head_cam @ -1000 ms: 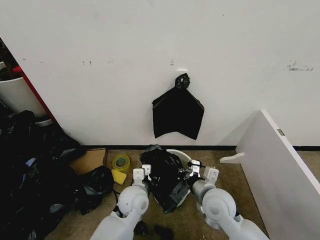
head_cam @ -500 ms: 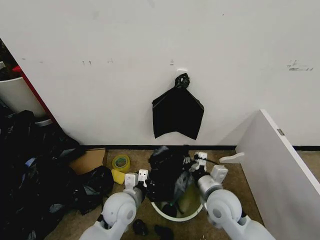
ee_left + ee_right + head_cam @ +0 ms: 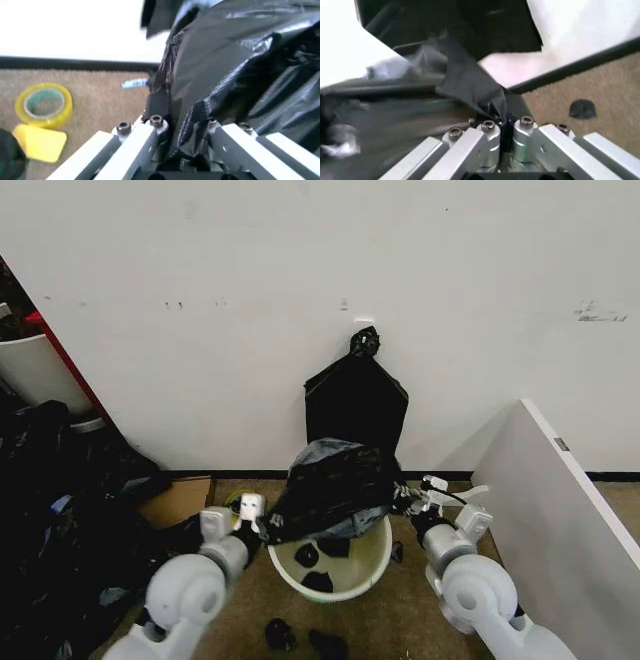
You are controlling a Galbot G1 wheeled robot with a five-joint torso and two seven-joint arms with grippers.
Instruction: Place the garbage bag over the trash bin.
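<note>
The garbage bag [image 3: 335,490], glossy black and crinkly, hangs stretched between my two grippers just above the trash bin [image 3: 372,568]. The bin is a round white pail standing open on the carpet, with a few dark scraps inside. My left gripper [image 3: 262,525] is shut on the bag's left edge; in the left wrist view the film [image 3: 225,75] bunches between its fingers [image 3: 150,129]. My right gripper [image 3: 408,502] pinches the bag's right edge, and in the right wrist view its gripper [image 3: 504,125] clamps a twisted fold of the bag [image 3: 470,86].
Flat black bags [image 3: 355,408] hang from a knot on the wall behind the bin. A heap of dark bags [image 3: 70,520] fills the left floor, beside cardboard [image 3: 180,500], a yellow tape roll [image 3: 44,105] and a yellow block [image 3: 40,142]. A white board [image 3: 560,520] leans at the right.
Both grippers have swung apart and outward, lifting the bag and pulling it wide. The bin's open mouth, covered a second ago, now shows beneath the bag.
</note>
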